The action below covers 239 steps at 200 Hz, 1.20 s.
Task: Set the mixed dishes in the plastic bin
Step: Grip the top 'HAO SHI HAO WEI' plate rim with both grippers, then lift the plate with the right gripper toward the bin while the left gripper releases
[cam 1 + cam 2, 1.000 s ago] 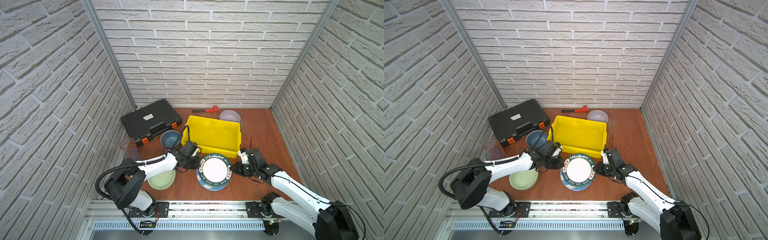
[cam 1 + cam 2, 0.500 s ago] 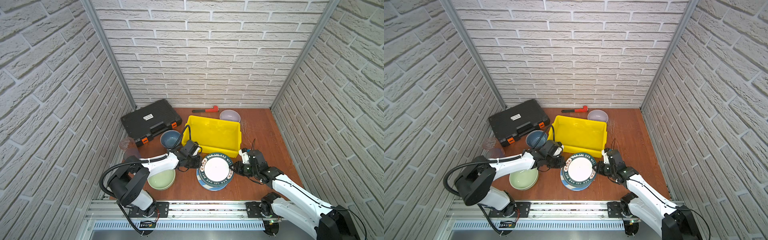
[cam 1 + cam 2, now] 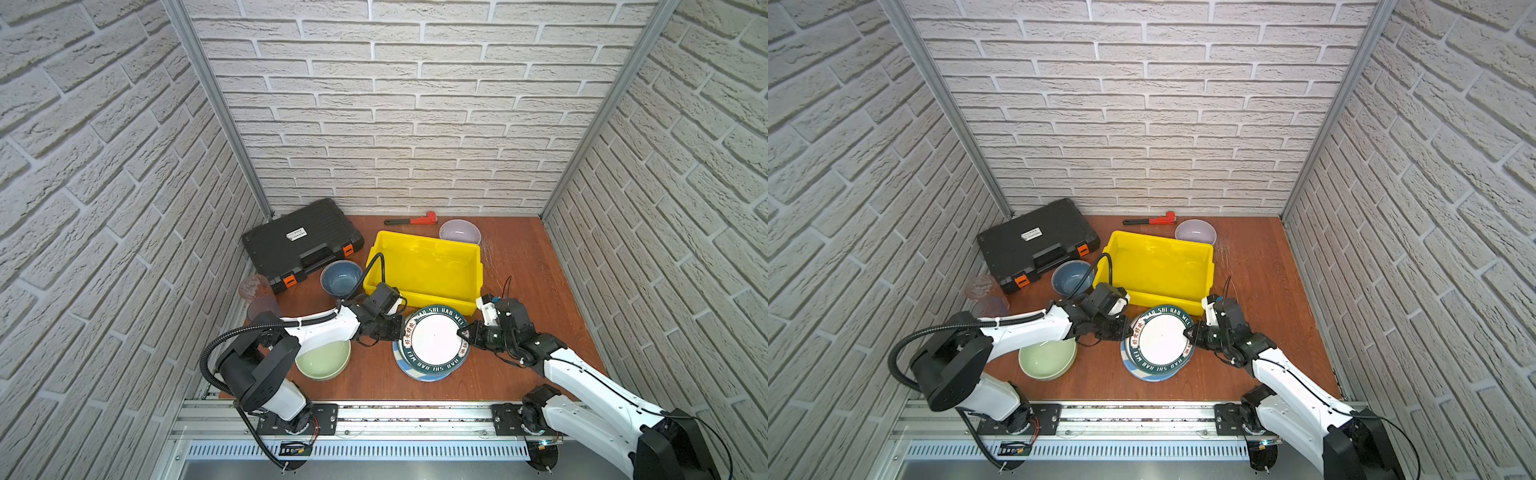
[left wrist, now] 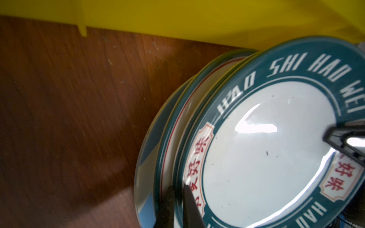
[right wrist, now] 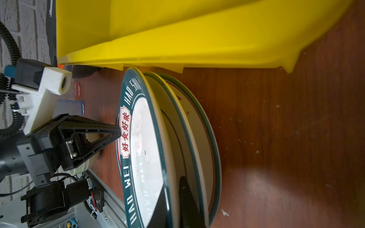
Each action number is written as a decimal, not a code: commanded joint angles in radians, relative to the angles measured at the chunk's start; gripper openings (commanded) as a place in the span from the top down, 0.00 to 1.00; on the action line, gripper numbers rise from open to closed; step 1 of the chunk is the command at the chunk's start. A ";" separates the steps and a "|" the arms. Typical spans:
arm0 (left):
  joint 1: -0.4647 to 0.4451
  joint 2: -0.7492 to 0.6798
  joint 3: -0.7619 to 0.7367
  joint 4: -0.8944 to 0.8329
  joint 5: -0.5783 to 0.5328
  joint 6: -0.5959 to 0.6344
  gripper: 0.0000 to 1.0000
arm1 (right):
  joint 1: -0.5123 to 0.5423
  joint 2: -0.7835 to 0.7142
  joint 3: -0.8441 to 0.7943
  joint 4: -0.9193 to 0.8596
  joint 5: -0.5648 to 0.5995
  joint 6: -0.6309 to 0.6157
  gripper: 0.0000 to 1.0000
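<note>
Mixed dishes: the top one, the dark-green lettered plate (image 3: 434, 338), is pinched by both arms. Left gripper (image 3: 400, 329) is nearly closed on the plate's left rim, with its fingers (image 4: 168, 206) either side of the rim in the left wrist view. Right gripper (image 3: 462, 332) is clamped on the opposite rim, one finger (image 5: 185, 197) under and one over. The plate is tilted, and the right wrist view shows a gap to the plates below. Under it is a stack (image 3: 419, 374) of more plates, blue-white one at the bottom, on the table (image 3: 540, 270). Yellow bin (image 3: 424, 270) is just behind the stack, open side up. Pale green bowl (image 3: 323, 359) is left of the stack, under the left arm. Blue bowl (image 3: 340, 278) is by the bin's left corner. Lavender bowl (image 3: 460, 231) is behind the bin. Two tumblers (image 3: 254, 286) stand at the left wall by the black tool case (image 3: 301, 243). Red pipe wrench (image 3: 415, 219) lies at the back wall.
</note>
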 commanded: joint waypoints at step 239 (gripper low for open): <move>0.425 -0.075 0.409 -0.377 -0.182 0.333 0.43 | 0.011 0.056 0.469 -0.285 0.070 -0.169 0.94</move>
